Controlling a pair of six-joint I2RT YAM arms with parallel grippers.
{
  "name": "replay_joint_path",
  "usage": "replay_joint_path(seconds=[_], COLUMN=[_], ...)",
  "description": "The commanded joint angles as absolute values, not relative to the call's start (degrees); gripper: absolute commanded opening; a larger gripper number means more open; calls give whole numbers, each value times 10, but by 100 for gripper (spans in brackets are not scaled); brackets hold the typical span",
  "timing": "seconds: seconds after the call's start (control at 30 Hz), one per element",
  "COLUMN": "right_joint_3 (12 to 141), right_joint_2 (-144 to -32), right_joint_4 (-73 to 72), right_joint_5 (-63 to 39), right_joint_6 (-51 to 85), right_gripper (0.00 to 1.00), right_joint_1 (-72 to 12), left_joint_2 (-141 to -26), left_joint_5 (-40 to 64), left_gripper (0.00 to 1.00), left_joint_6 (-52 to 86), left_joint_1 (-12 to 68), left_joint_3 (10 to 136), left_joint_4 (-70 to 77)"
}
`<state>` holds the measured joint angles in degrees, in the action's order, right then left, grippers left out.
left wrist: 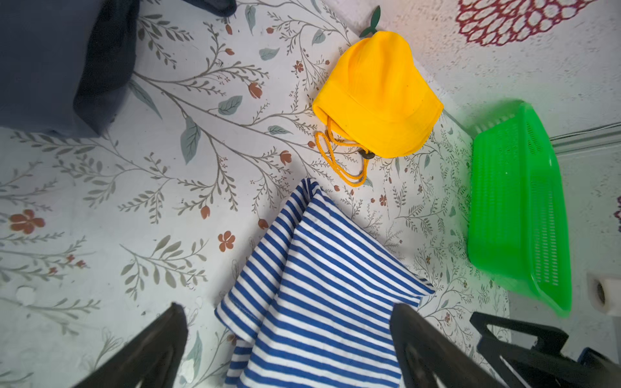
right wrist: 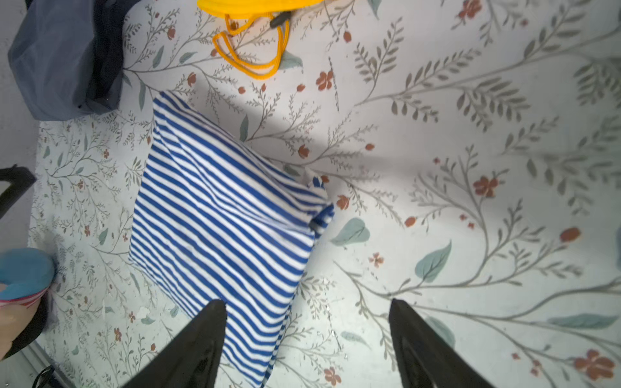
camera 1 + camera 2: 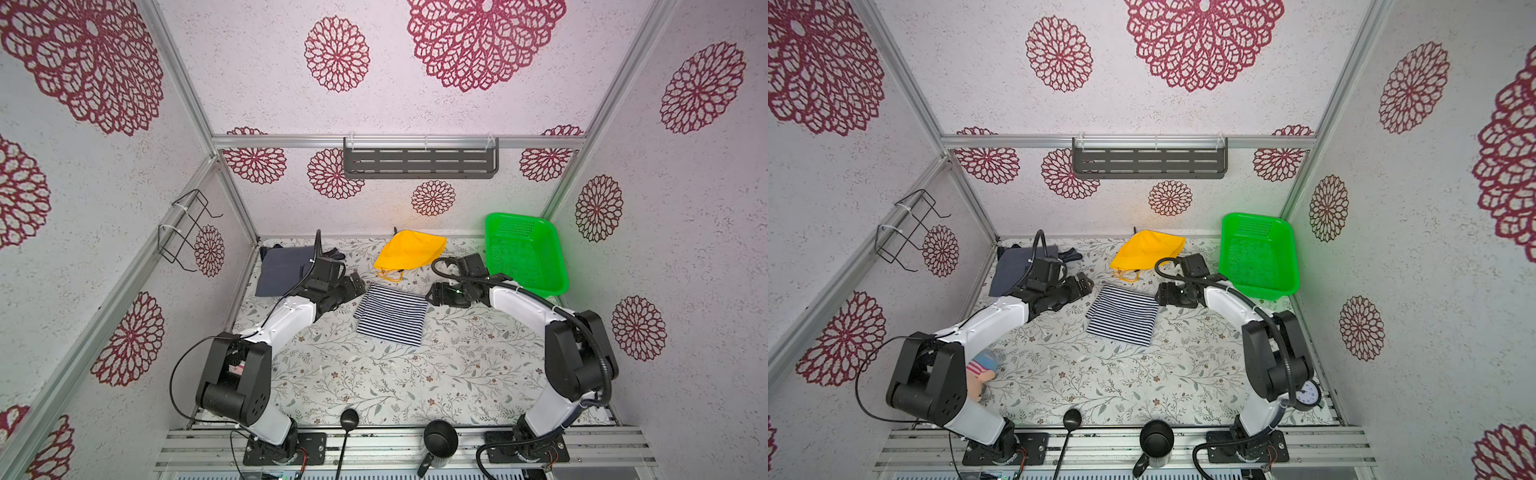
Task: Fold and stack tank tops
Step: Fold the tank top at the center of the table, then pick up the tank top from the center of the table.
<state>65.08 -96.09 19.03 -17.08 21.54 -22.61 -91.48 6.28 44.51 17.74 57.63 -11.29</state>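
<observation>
The navy-and-white striped tank top (image 3: 392, 313) (image 3: 1123, 313) lies folded into a rough rectangle mid-table. My left gripper (image 3: 355, 284) (image 3: 1084, 284) is open at its far left corner. In the left wrist view the striped cloth (image 1: 319, 285) lies between the spread fingers of that gripper (image 1: 285, 307), loose. My right gripper (image 3: 430, 297) (image 3: 1158, 295) is open at the far right corner. In the right wrist view, one finger of it (image 2: 306, 302) overlaps the cloth's edge (image 2: 218, 221). The grey-blue tank top (image 3: 282, 270) (image 1: 50, 67) lies at the back left, partly hidden behind my left arm.
A yellow cloth hat (image 3: 409, 249) lies at the back, a green basket (image 3: 521, 253) at the back right. A ladle (image 3: 348, 419) and a black mug (image 3: 440, 436) stand at the front rail. A stuffed toy (image 3: 982, 368) lies by the left arm's base.
</observation>
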Motion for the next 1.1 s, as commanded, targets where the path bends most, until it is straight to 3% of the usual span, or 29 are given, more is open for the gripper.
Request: replay_joint_path(seconds=[0.0, 0.1, 0.37, 0.57, 0.7, 0.77, 0.9, 0.93, 1.0, 1.07], right_joint_3=[604, 594, 559, 560, 563, 566, 571, 572, 572, 573], right_joint_2=[-955, -965, -1000, -1037, -1052, -1060, -1078, -1083, -1092, -1101], right_joint_4=[119, 87, -7, -40, -41, -41, -46, -49, -59, -70], right_joint_5=[-199, -202, -205, -213, -210, -213, -216, -217, -221, -227], right_joint_6=[267, 282, 354, 380, 381, 382, 388, 391, 395, 402], right_gripper=[77, 75, 69, 51, 40, 39, 45, 45, 44, 41], right_joint_1=[-247, -267, -275, -275, -274, -274, -274, -275, -274, -275], left_joint_2=[-962, -998, -1091, -1142, -1150, -1155, -1157, -1157, -1161, -1164], left_joint_5=[98, 116, 106, 116, 116, 118, 127, 129, 137, 139], left_gripper=[97, 97, 98, 98, 78, 72, 90, 91, 85, 71], left_joint_6=[440, 435, 398, 423, 454, 464, 490, 496, 510, 518], left_joint_1=[182, 186, 190, 205, 221, 231, 242, 243, 244, 247], left_joint_3=[551, 556, 627, 629, 605, 591, 556, 547, 534, 529], left_joint_4=[-41, -1, -74, -66, -62, -56, -24, -15, 8, 24])
